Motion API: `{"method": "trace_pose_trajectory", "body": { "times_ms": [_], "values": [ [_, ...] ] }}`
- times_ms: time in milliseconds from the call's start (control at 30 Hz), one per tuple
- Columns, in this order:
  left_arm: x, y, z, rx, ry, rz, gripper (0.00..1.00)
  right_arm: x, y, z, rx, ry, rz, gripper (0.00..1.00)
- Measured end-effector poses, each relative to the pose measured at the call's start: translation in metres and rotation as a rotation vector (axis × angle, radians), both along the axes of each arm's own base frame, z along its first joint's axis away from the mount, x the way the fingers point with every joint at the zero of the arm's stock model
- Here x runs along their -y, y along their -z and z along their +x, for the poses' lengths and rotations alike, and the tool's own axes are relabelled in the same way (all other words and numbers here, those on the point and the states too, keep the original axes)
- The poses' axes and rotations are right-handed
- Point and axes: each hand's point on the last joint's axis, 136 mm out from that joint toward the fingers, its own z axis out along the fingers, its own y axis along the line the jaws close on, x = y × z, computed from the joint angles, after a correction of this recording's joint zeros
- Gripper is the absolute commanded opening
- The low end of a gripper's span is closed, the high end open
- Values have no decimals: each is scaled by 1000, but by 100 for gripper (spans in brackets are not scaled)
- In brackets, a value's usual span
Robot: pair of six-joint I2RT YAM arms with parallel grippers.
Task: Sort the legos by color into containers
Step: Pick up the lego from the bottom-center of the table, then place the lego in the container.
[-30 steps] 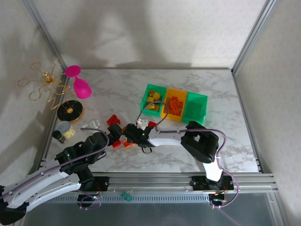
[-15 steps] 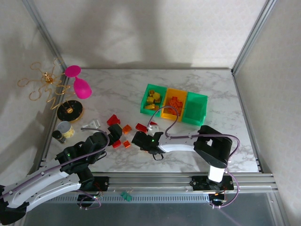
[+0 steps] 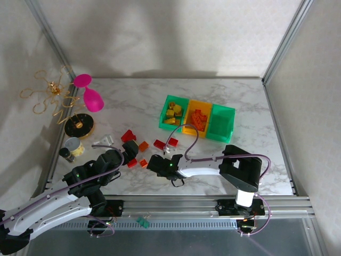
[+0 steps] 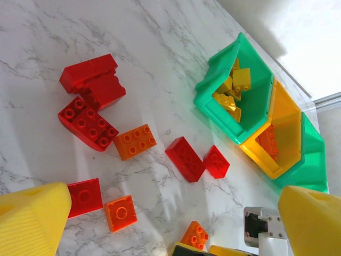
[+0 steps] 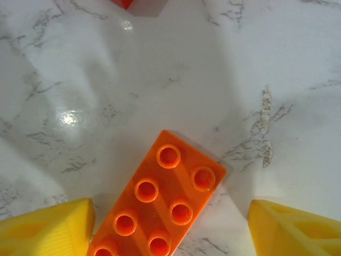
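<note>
An orange brick [image 5: 160, 213] with 7 studs showing lies flat on the marble table [image 5: 266, 64], squarely between the pads of my right claw [image 5: 170, 229]. That claw is spread wide, and I cannot tell whether the near pad [image 5: 48, 229] touches the brick. From above, the right claw [image 3: 156, 163] sits low on the table at the near edge of the scattered legos [image 3: 139, 149].

On the left wrist camera I count 8 loose red and orange pieces. 2 red arch pieces [image 4: 88, 80] lie farthest from the bins, and 2 red bricks [image 4: 184, 158] lie nearest them.

The left claw [image 4: 173, 194] hangs above this scatter, also wide apart and holding nothing.

Beyond stand 3 bins in a row: a green bin [image 4: 213, 101] holding yellow bricks, a yellow-orange bin [image 4: 282, 112] holding orange ones, and another green bin [image 3: 222, 124].
</note>
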Motion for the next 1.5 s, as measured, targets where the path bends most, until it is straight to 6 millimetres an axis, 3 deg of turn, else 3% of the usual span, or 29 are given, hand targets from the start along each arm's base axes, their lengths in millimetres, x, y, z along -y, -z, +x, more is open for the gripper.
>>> {"method": "trace_pose_trajectory", "body": {
  "times_ms": [267,433,567,667,800,1033,1267,1500],
  "values": [
    [5,3,-1,-16,19,-5,100,15,1,-3,-3,23,-18,44],
    [7,9,0,-37,21,17,100,17,1,-3,5,8,-33,35],
    [7,10,0,-40,22,21,100,16,-1,-2,12,-2,-29,34],
    [7,9,0,-38,21,19,100,14,-11,0,27,-12,-9,34],
    [7,8,0,-34,22,14,100,14,-43,12,75,-11,58,34],
    [14,12,4,-55,31,30,100,48,-93,72,199,77,100,35],
    [31,16,12,-81,53,38,100,89,-129,158,309,187,80,34],
    [55,16,25,-88,83,21,100,110,-127,234,338,241,34,39]
  ]
}}
